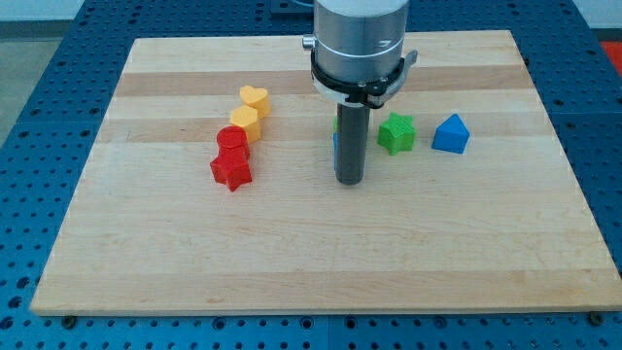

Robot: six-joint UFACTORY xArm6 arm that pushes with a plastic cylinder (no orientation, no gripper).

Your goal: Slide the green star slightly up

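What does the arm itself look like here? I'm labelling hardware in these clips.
A silver-grey metal cylinder enters from the view's top, ringed by a black clamp collar. Below it hangs a straight dark grey rod ending in my tip. No cables or markings show.

Bright, even overhead light — soft short shadows under the blocks, sharp focus, no glare.

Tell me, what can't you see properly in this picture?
1. Camera view: behind my dark rod, a blue block and a green bit peek out at its left edge. The rod hides their shapes.
2. Camera view: my tip rests on the wooden board, left of and below the green star block. The arm above is cut off by the view's top.
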